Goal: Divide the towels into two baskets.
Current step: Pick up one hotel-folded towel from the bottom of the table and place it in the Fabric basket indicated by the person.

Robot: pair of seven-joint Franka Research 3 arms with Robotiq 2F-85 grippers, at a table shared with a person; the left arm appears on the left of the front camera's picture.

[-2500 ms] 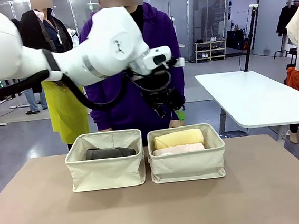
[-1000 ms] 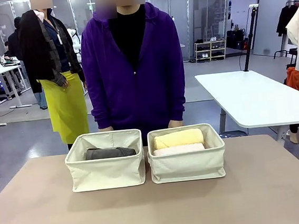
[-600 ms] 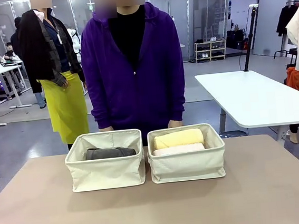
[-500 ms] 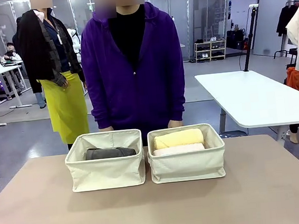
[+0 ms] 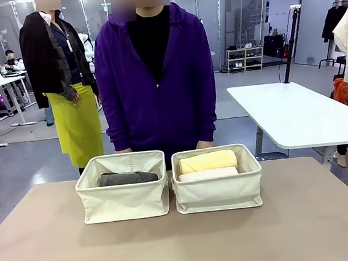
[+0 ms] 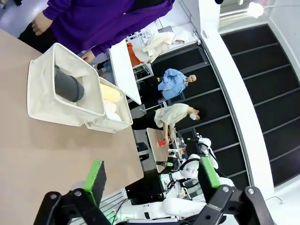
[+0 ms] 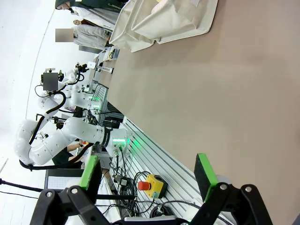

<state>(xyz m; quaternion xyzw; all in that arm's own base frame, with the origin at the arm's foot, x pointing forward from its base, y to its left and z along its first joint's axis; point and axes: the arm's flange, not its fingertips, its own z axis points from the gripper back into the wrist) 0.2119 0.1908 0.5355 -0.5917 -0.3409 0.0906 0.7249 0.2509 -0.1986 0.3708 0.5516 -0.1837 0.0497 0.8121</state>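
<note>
Green-padded left gripper [image 6: 152, 180] hanging pulled back above the near part of the table [image 5: 185, 246], looking slantwise across it toward the baskets — fingers spread wide, holding nothing, touching nothing. Right gripper [image 7: 150, 180] likewise hovering over bare tabletop near the robot's own edge, jaws standing fully apart, nothing between the pads, both canvas baskets well off at the top of its view.

Sitting side by side at the far middle of the table, almost touching: left basket [image 5: 124, 200] and right basket [image 5: 218, 192], both upright with folded rims. Lying in the left basket, a dark grey towel [image 5: 128, 178], rolled, set across the bin; whether anything is lying behind or under it, cannot tell. Resting in the right basket, a pale yellow towel [image 5: 207, 161] toward the far side and a pale pink towel [image 5: 208, 175] just in front of it, the two rolls touching along their length.

Standing right behind the baskets, a person in a purple hoodie [image 5: 154, 77] — arms hanging down, hands just past the far rims, gripping nothing. Standing farther back to the left, a mannequin in a yellow skirt [image 5: 78, 124].
</note>
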